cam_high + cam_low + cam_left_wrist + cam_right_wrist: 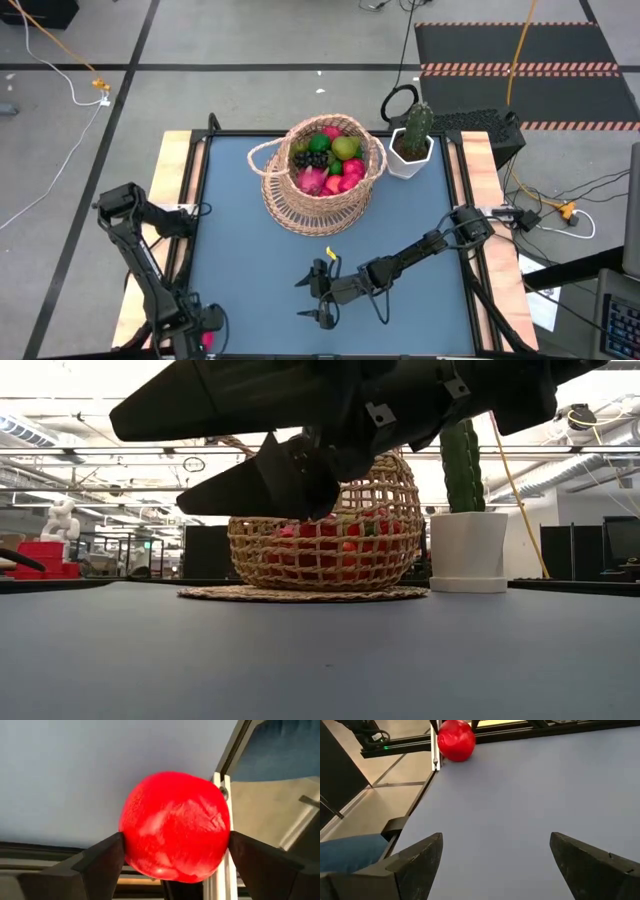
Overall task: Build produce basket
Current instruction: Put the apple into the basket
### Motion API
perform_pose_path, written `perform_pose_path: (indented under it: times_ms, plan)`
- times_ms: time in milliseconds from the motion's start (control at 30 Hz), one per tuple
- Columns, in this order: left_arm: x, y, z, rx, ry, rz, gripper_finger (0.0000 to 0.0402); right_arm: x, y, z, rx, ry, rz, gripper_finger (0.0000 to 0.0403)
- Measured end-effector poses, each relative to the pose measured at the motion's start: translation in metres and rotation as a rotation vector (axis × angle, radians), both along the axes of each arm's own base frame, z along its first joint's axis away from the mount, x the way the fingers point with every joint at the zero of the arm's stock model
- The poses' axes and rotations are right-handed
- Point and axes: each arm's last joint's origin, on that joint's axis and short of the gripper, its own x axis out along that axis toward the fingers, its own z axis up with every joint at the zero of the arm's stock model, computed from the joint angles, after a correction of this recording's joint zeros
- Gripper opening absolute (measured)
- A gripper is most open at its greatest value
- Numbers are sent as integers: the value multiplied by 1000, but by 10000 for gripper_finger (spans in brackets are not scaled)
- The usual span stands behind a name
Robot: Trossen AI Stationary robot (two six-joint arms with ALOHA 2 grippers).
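1. Left claw [172, 865] grips a red apple [175, 826] at the surface's [240, 250] near-left corner.
2. Right claw [322, 295] hangs spread wide — nothing in it.
3. Basket [300, 205] sits far back, full of fruit [330, 160].

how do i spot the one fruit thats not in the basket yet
Start at the big woven basket at the back of the blue table, then go to the table's front left corner. There the left claw is shut on a glossy red apple. It is the only fruit outside the basket's pile.
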Motion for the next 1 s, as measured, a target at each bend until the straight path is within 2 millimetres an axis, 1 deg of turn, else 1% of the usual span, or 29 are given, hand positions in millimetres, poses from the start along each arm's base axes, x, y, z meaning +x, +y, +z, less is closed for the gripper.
perform_pose_path:
  times_ms: [133,233,367,600,733,867,1000]
  plan:
    - [-6,0,0,28,1,-28,342,0,0,-1,-4,7,2,364]
    - [-5,1,-1,41,-21,-10,342,0,0,-1,-4,12,3,364]
    - [-3,-2,0,14,-61,-22,342,-1,0,-1,4,19,26,364]
    - [-3,-3,0,2,-51,-19,344,0,0,-2,21,28,67,364]
    - [-5,0,0,23,38,35,363,0,0,-2,21,27,67,364]
    - [-6,0,-1,44,42,102,394,0,0,-2,21,27,68,364]
    - [-5,0,-3,58,32,113,394,0,0,-2,25,33,82,364]
